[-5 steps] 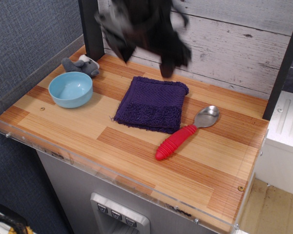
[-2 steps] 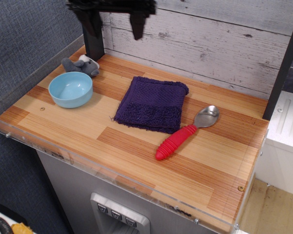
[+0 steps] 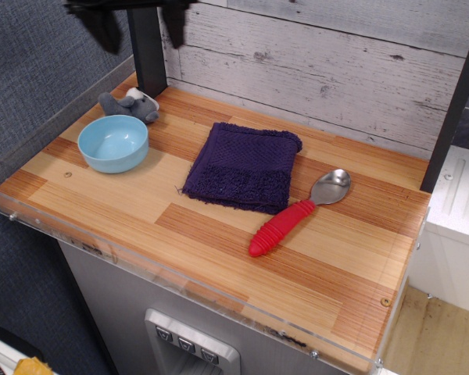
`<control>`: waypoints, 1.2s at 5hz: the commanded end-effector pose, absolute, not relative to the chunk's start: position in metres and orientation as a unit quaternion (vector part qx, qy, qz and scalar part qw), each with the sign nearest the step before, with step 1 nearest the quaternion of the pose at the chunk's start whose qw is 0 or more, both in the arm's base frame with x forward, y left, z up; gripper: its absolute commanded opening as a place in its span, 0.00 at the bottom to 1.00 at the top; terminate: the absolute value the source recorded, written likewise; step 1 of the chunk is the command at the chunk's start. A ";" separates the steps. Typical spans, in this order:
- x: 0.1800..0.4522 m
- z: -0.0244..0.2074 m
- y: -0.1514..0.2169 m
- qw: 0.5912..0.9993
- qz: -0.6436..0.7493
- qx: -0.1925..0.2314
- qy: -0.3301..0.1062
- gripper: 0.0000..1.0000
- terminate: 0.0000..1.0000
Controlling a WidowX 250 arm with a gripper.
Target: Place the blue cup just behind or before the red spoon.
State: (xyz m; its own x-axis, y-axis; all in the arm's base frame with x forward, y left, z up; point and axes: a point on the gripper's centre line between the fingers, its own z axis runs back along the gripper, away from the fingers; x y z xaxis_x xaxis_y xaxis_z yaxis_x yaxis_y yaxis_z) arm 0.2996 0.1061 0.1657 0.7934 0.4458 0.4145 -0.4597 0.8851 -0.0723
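The blue cup (image 3: 113, 143) stands upright and empty at the left of the wooden table (image 3: 219, 234). The red spoon (image 3: 297, 214) lies at the right of the middle, its red handle towards the front and its silver bowl towards the back right. My gripper (image 3: 141, 33) hangs high at the top left of the view, above and behind the cup. Its two dark fingers (image 3: 107, 30) are wide apart with nothing between them. Its upper part is cut off by the frame edge.
A folded purple towel (image 3: 244, 166) lies between cup and spoon. A small grey stuffed toy (image 3: 130, 105) sits just behind the cup. A black post (image 3: 147, 55) stands at the back left. A clear plastic rim (image 3: 180, 277) runs along the front and right edges.
My gripper has moved left across the top of the view, from above the towel to above the cup's corner. Cup, spoon and towel have not moved.
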 end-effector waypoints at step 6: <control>0.316 0.066 0.156 0.960 0.236 0.057 -0.137 1.00 0.00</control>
